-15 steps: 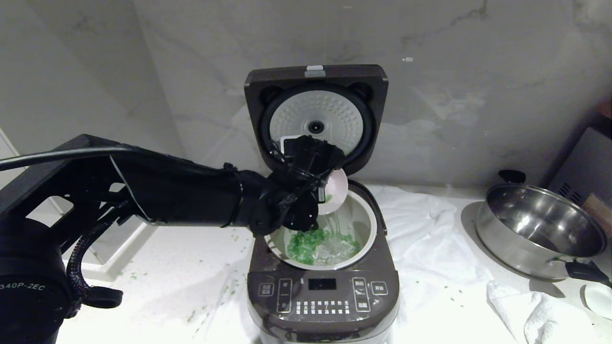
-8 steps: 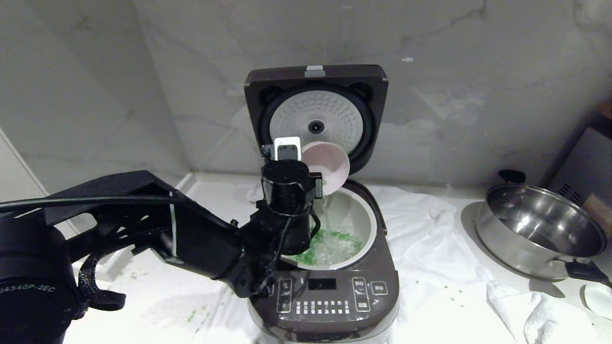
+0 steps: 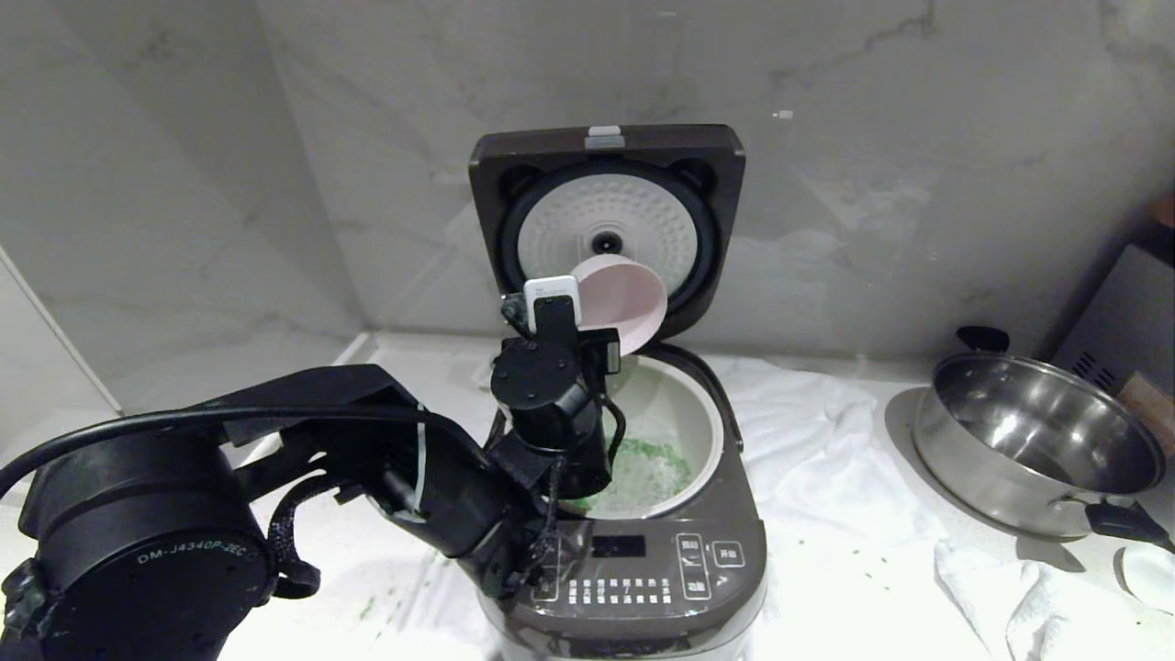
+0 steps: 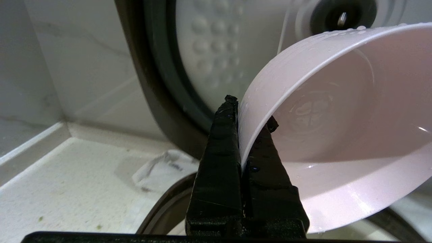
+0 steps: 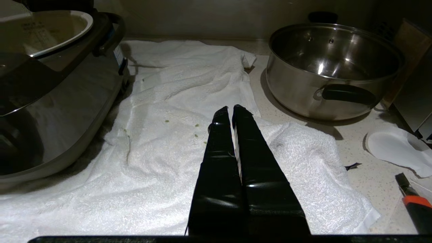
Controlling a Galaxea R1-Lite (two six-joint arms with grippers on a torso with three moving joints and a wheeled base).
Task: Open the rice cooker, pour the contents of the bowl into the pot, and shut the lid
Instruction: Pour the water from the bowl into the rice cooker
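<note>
Holding the bowl (image 3: 621, 298) by its rim, the left gripper (image 3: 562, 312) stands over the left rear edge of the rice cooker (image 3: 624, 514), in front of the raised lid (image 3: 606, 197). The fingers (image 4: 221, 145) are pressed together on the bowl wall, one outside and one inside, as the left wrist view shows. The bowl lies tilted on its side above the pot (image 3: 690, 413), its inside wet and bare of green bits. The contents of the bowl (image 3: 650, 452) lie in the pot with water. Right of the cooker, a white towel (image 3: 808, 441) covers the counter, with a steel pan (image 3: 1037, 450) beyond it. The right gripper (image 5: 229, 111) hangs idle above that towel, right of the cooker, fingers pressed together on nothing.

Handling, as a judgement: the bowl looks light, thin-walled and stiff. Its wet surface is likely slippery, so the rim pinch should stay firm and any rotation slow. The lid is hinged and rigid; pressing on its top edge should bring it down.

Change from one second ago: the bowl then hung tilted at the pot rim, with water running out. It now sits higher and closer to the lid, tipped further over, and the arm has swung lower in front of the cooker. Pouring appears complete; setting the bowl aside and closing the lid remain.
</note>
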